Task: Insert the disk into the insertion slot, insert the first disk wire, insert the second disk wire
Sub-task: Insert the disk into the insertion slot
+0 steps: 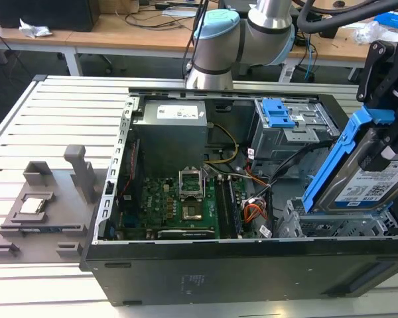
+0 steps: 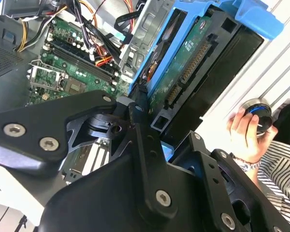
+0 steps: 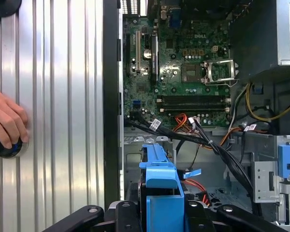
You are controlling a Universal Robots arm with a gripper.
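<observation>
at the exterior view's right end of the open computer case [image 1: 186, 278], the gripper [image 1: 393, 132] has its fingers closed on the disk [image 1: 358, 182], clamping the blue caddy near its upper end. the disk hangs tilted, its lower end at the mouth of the insertion slot [image 1: 318, 225], not yet seated; whether they touch is unclear. in the first wrist view a person's hand [image 3: 7, 121] rests on a round black knob [image 3: 2, 145] on the slatted table [image 3: 63, 96]

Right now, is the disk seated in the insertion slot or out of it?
Not seated. The disk leans steeply in the tool, only its lower end reaching the insertion slot.
</observation>
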